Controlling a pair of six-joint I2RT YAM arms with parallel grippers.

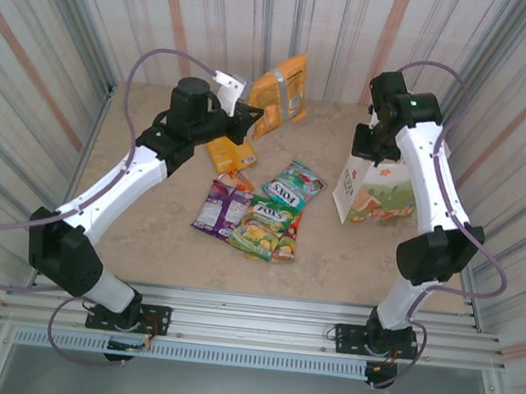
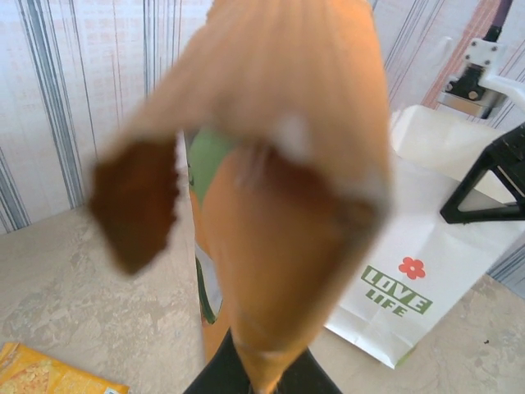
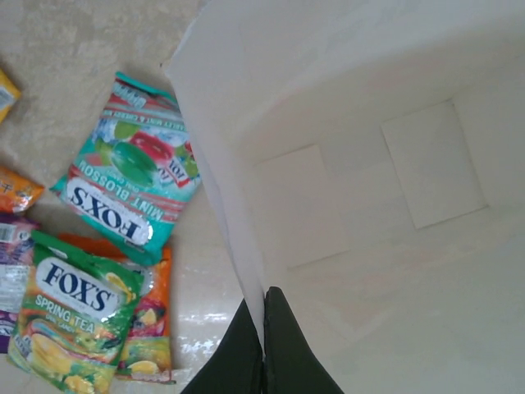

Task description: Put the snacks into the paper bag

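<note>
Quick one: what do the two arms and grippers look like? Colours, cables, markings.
Left arm and right arm match: white link shells, black joints, black bases. A lilac cable loops along each. Right arm carries a small green light. Left gripper and right gripper have black fingers; a white bracket sits by the left wrist.

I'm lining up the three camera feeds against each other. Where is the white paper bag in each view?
Top external: the paper bag stands at the right of the table.
Left wrist: at right, behind the blurred orange packet, "LOVE LIFE" print showing.
Right wrist: its white inside takes the right side, rim pinched by the right gripper.
Shared landmark: the beige marbled table beside the bag.
</note>
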